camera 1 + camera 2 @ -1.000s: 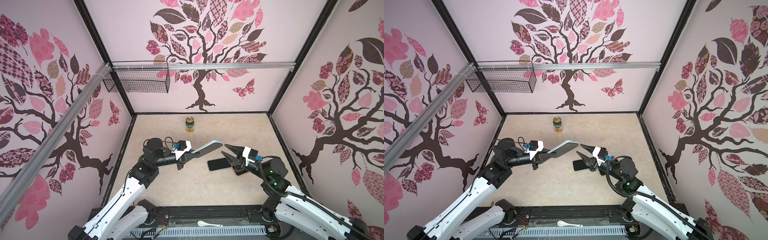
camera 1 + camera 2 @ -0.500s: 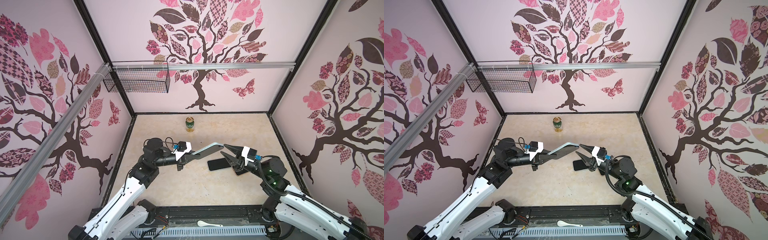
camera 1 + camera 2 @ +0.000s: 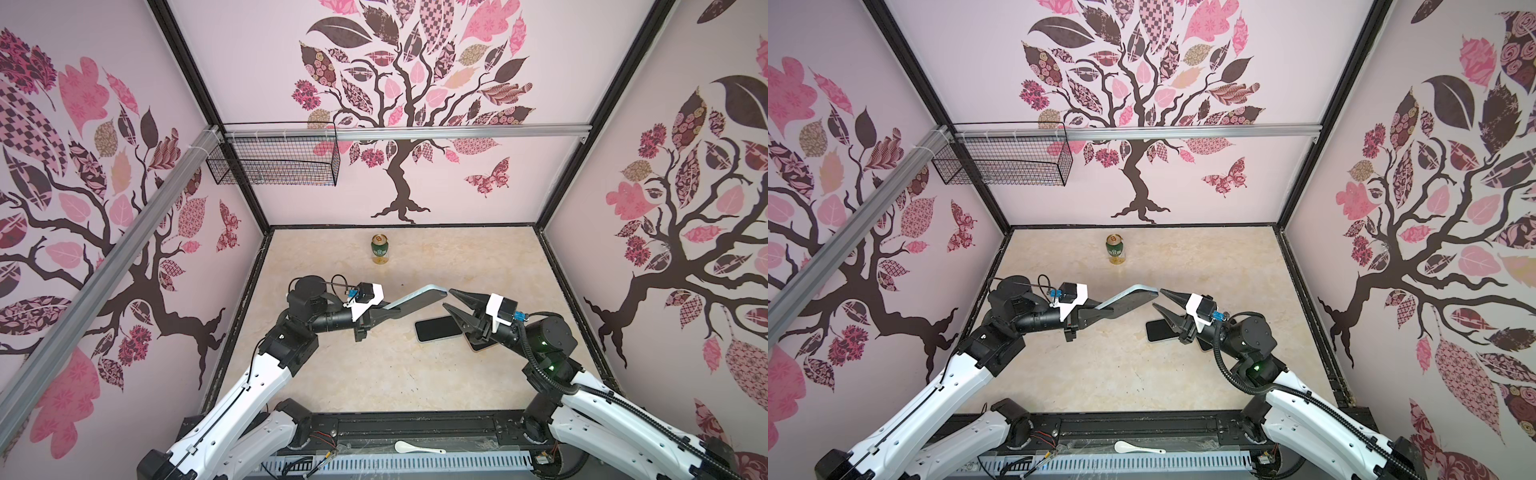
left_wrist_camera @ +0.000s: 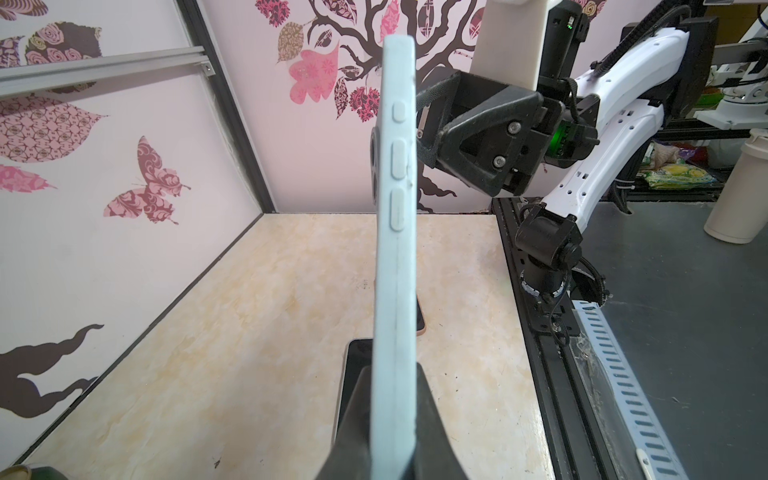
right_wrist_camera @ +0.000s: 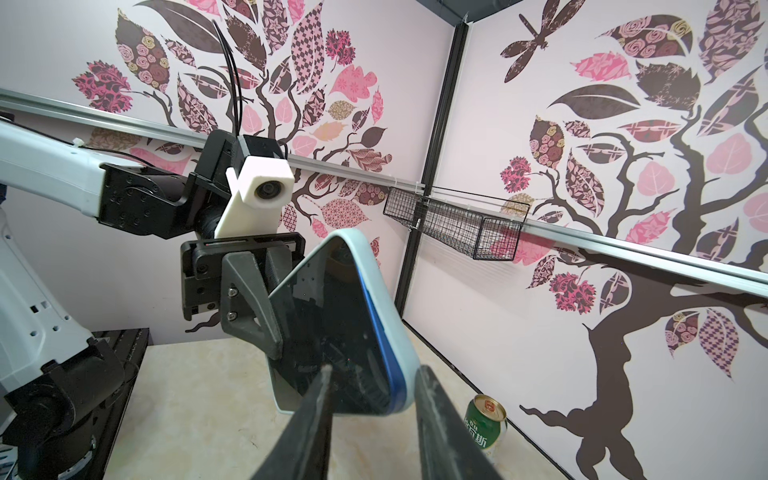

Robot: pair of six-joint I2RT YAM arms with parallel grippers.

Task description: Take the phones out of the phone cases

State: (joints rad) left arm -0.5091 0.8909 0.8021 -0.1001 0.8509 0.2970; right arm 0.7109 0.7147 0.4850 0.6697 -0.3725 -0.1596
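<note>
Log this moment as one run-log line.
left gripper: shut on cased phone, raised | right gripper: open at its free end | removal: not done

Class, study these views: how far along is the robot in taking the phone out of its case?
Done: left gripper shut on the phone, held above the table. In hand: right gripper, fingers open, poised at its free end. Left: the phone still sits inside its light-blue case.

Three sides are being closed in by pale pink walls, which are being covered by a tree, leaf and butterfly print. A beige marbled floor is being edged by black frame bars. A black wire basket is being carried on an aluminium rail.
</note>
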